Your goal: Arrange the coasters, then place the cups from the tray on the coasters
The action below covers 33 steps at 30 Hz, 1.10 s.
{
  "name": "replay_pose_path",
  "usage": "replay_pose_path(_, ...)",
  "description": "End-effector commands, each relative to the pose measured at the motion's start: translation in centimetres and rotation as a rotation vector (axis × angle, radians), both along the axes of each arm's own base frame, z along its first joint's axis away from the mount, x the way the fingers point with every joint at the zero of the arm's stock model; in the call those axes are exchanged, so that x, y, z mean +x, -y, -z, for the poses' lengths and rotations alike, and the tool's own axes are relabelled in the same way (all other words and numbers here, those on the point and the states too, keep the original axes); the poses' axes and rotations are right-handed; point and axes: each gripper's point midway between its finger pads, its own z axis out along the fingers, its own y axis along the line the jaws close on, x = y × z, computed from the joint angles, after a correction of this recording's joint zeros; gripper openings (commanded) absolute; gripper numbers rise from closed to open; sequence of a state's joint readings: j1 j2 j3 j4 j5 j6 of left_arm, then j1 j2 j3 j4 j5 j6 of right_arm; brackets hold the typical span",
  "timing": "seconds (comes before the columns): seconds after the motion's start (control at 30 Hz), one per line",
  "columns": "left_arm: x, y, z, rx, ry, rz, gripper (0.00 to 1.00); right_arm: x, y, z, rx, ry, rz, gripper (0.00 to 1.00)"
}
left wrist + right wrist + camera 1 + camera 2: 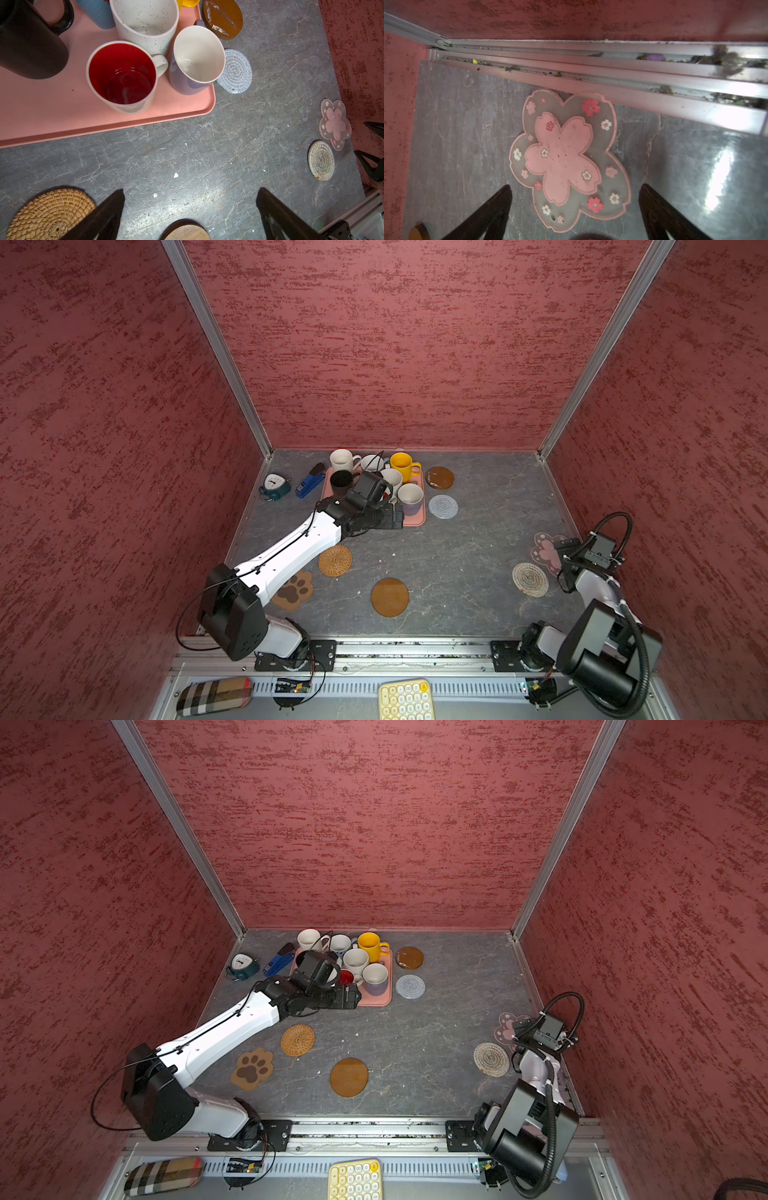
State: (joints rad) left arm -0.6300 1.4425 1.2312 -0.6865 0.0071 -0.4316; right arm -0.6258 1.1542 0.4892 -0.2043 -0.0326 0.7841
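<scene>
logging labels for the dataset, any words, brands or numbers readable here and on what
No text here can be read.
clock: dial figures too small to read.
keypad: key legends too small to read.
light blue mug: a red mark, cut off by the frame edge, unreadable.

A robot test cell in a lab. Three red textured wall panels (395, 344) joined by bare aluminium corner profiles (216, 348) box in a grey marble-patterned tabletop (436, 564). At 6 o'clock two white-and-black robot arms (299, 547) are bolted to an aluminium rail (415, 649), with a slotted white cable duct (457, 688) and a small exposed circuit board (291, 688) beside it. Props, a teal alarm clock (274, 485) and blue stapler (309, 481), lie at 11 o'clock.
</scene>
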Motion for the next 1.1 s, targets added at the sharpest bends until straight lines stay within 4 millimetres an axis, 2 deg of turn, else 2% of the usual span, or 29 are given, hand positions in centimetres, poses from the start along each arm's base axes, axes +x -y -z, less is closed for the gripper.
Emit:
replay_pose_path(0.0,0.1,0.4,0.6,0.0,-0.006,0.028,0.99,0.7,0.2,0.0,-0.022,0.059,-0.014,0.96)
replay_pose_path(0.27,-0.1,0.2,0.8,-0.001,-0.009,0.029,1.0,0.4,1.5,1.3,-0.034,-0.008,0.033,0.95)
replay_pose_path(0.5,0.0,-0.4,1.3,0.004,-0.022,0.018,0.99,0.9,1.6,2.1,-0.022,0.002,0.031,0.95)
replay_pose_path(0.6,0.1,-0.8,1.2,0.001,-0.019,0.007,1.0,1.3,1.5,2.4,-0.013,0.009,0.018,0.93)
replay_pose_path(0.83,0.2,-1.4,1.3,-0.001,-0.021,-0.008,0.99,2.7,1.2,1.2,-0.036,0.083,-0.049,0.86)
replay_pose_path(1.07,0.3,-1.8,1.4,-0.004,-0.022,-0.018,0.99,4.7,-0.4,2.5,0.052,0.119,-0.138,0.82)
